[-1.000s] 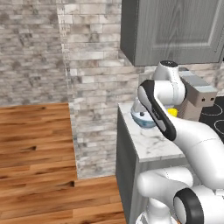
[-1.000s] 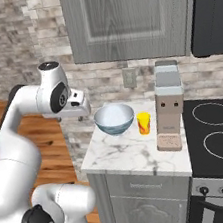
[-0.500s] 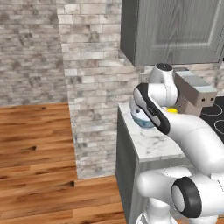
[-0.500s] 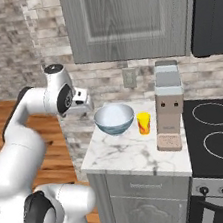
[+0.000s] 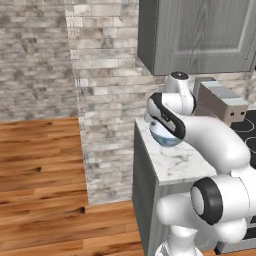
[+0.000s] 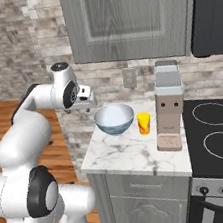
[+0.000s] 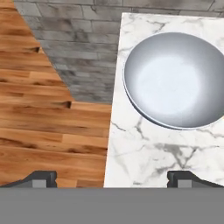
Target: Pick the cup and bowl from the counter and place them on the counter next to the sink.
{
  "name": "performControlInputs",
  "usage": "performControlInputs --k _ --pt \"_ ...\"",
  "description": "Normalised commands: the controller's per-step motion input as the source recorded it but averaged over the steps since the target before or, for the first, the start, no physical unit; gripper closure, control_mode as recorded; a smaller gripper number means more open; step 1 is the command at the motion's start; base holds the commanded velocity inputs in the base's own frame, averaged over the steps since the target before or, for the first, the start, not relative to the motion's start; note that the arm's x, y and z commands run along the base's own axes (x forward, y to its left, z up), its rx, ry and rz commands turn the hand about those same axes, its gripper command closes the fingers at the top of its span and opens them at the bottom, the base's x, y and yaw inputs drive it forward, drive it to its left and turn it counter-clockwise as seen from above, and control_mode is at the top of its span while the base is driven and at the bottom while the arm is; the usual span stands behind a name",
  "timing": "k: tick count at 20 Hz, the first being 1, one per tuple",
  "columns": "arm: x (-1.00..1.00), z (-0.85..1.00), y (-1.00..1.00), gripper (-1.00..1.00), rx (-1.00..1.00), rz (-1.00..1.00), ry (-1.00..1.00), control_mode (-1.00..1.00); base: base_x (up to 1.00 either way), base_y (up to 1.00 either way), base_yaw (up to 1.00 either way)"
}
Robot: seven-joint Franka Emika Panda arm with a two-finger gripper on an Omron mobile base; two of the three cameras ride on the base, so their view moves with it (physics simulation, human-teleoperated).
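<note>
Just beyond the wide-open, empty hand (image 6: 88, 98), the bowl (image 6: 114, 118) is seen on the table (image 6: 135, 153), the cup (image 6: 144, 123) farther past it.

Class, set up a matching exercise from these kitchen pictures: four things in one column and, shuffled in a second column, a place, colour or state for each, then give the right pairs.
Column 1:
1. bowl
2. cup
3. end effector
4. stovetop

Column 2:
A. bright yellow, between the bowl and the grey appliance
B. open, above the counter's left edge
C. black, with ring-marked burners
D. light blue, wide and empty

Pairs: 1-D, 2-A, 3-B, 4-C
</note>
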Motion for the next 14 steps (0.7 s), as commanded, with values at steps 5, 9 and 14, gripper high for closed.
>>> performControlInputs --k 5,9,14 --pt "0.18 -0.27 -0.03 -1.0 0.0 0.0 0.0 -1.0 0.0 0.0 0.0" --pt "0.11 -0.24 -0.08 -1.0 0.0 0.0 0.0 -1.0 0.0 0.0 0.0" --pt "0.24 -0.29 -0.05 -1.0 0.0 0.0 0.0 -1.0 0.0 0.0 0.0"
